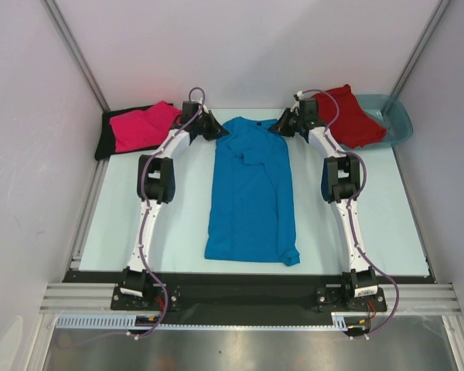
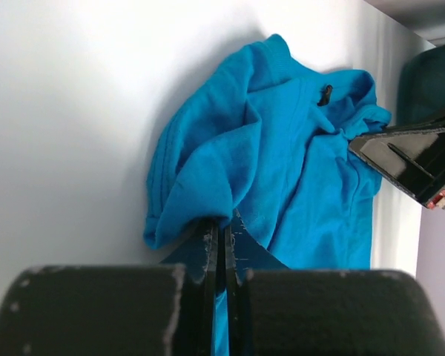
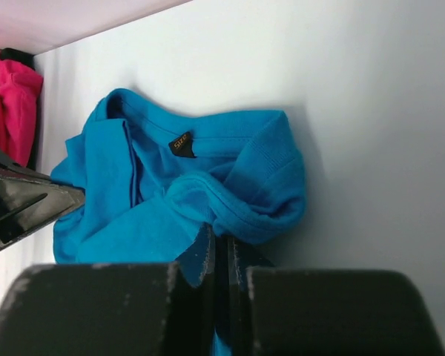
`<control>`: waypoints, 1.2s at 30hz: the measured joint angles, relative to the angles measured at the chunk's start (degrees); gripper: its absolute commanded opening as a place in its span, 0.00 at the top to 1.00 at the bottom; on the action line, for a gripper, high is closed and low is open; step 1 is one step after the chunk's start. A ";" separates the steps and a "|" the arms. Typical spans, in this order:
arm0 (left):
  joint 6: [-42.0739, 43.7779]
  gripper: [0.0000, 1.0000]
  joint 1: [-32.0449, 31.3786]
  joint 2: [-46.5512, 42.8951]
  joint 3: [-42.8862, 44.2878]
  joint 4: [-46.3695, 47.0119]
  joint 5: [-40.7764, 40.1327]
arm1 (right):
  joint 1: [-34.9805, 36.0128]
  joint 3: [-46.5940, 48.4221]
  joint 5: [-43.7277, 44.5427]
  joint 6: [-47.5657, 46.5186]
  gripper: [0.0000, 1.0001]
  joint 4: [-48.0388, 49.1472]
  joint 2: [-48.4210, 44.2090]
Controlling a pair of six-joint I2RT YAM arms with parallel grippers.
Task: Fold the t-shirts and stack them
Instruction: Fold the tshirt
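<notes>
The blue t-shirt [image 1: 251,189] lies lengthwise in the middle of the table, sleeves folded in and collar at the far end. At its far left shoulder corner my left gripper [image 1: 216,130] is shut on a bunch of blue cloth [image 2: 208,185]; the jaws [image 2: 224,231] pinch the fabric. My right gripper [image 1: 282,126] is shut the same way on the far right shoulder corner, with a hemmed fold [image 3: 245,200] caught at the fingertips [image 3: 221,241]. The hot pink t-shirt [image 1: 143,124] rests folded on the black t-shirt [image 1: 107,139] at the far left. The red t-shirt [image 1: 348,114] lies at the far right.
A translucent teal tub [image 1: 398,120] stands at the far right corner, the red shirt draped over it. White walls and metal frame posts enclose the table. Each wrist view shows the other gripper at its edge [image 2: 415,159] [image 3: 18,204].
</notes>
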 measured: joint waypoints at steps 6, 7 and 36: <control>-0.15 1.00 -0.02 -0.35 -2.99 5.22 3.21 | -0.13 -5.97 -0.61 -0.85 1.00 4.17 -2.80; -0.11 1.00 -0.04 -0.72 -3.61 5.60 3.21 | -0.09 -7.02 -0.59 -1.40 1.00 4.44 -3.52; 8.52 1.00 -4.07 -58.80 -36.85 1.46 5.88 | 9.11 -37.27 8.92 -16.33 1.00 -4.57 -60.57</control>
